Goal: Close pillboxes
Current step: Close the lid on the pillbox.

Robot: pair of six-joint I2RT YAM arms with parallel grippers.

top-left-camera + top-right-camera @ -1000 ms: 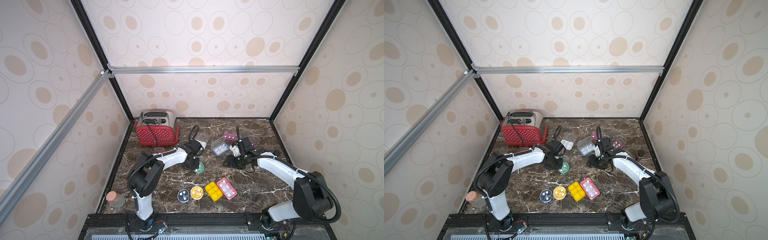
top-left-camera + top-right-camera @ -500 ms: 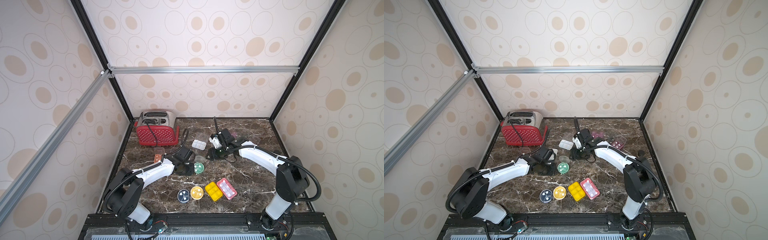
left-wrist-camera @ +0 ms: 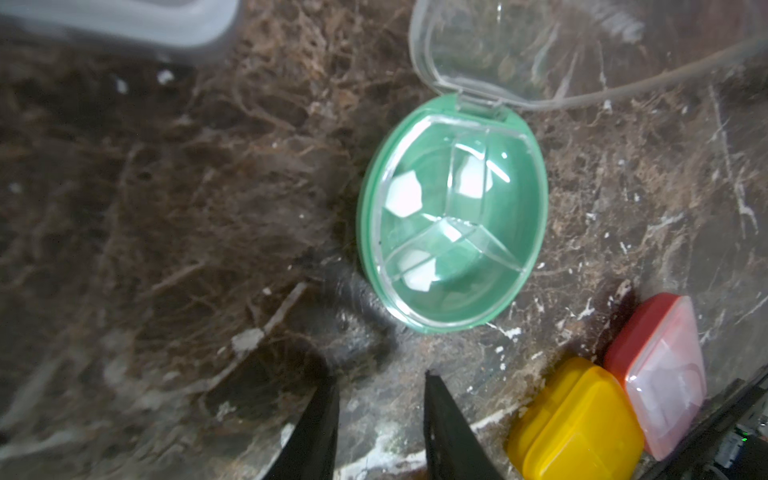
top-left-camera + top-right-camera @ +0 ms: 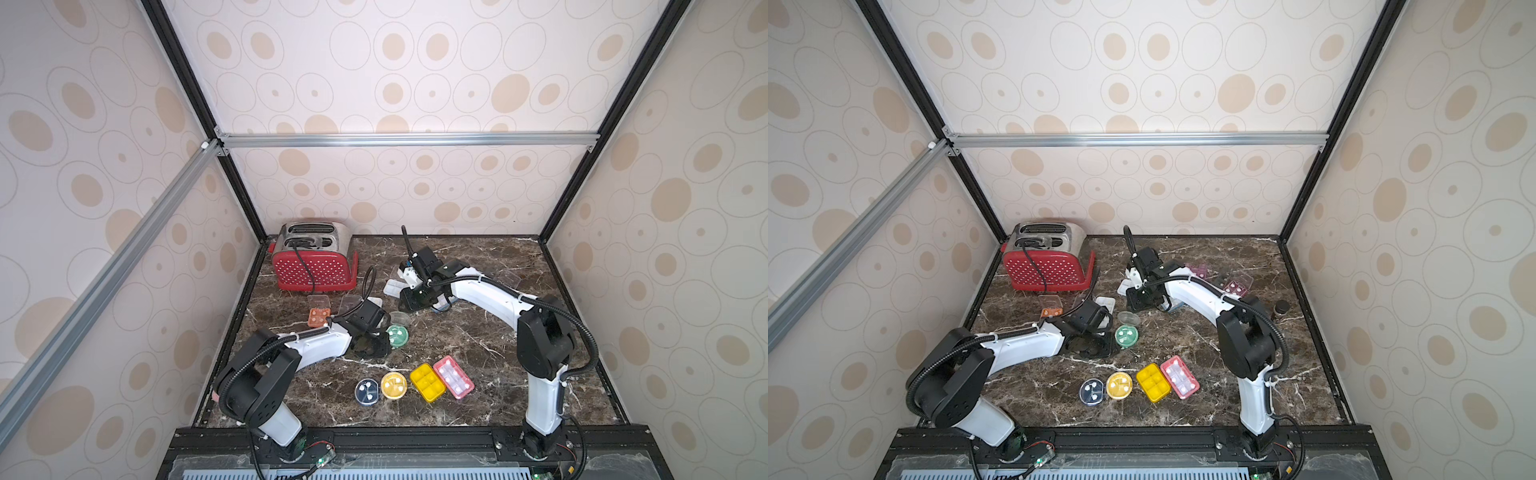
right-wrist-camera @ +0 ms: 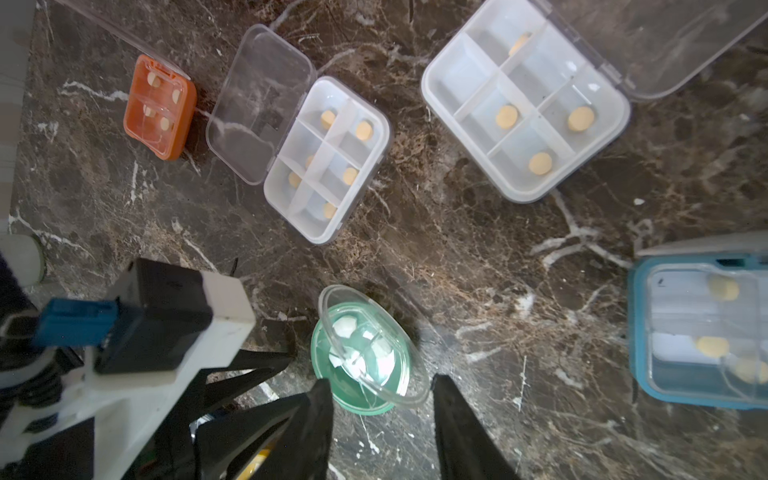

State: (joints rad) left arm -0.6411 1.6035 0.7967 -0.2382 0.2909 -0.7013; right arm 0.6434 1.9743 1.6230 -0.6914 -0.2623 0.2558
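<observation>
Left arm stretched low from lower left toward frame centre, left claw [image 3: 380, 380] narrowly parted, empty, just beside green pillbox [image 3: 453, 216], right arm arched over table [image 4: 478, 345], right claw [image 5: 384, 384] moderately parted, empty.

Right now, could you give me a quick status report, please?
Left gripper open, empty; right gripper open, empty. Green pillbox: lid open. Nothing blocking it.

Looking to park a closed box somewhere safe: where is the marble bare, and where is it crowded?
Bare marble lies between the green round pillbox, the red pillbox and the right arm, and in the front corner outside that arm. Crowded: from the toaster past the orange pillbox to the open white pillboxes.
</observation>
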